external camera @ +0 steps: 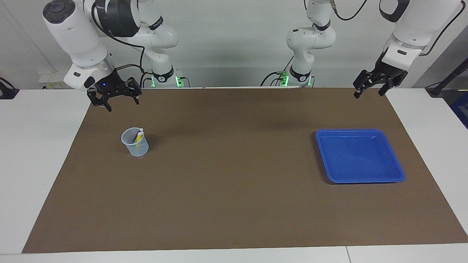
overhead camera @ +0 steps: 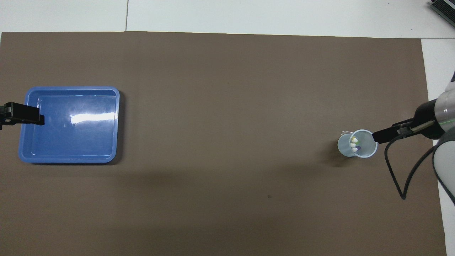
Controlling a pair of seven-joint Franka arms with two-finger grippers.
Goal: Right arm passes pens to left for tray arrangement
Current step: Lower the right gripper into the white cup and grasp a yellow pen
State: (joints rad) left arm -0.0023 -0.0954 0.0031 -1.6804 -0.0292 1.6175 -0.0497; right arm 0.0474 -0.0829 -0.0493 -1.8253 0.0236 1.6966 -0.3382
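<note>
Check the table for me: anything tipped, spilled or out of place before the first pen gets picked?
Nothing stands out. The cup stands upright on the brown mat with the pens inside it. The blue tray lies flat, with nothing in it. The right gripper hangs open above the mat near the cup; the left gripper waits open, raised.
</note>
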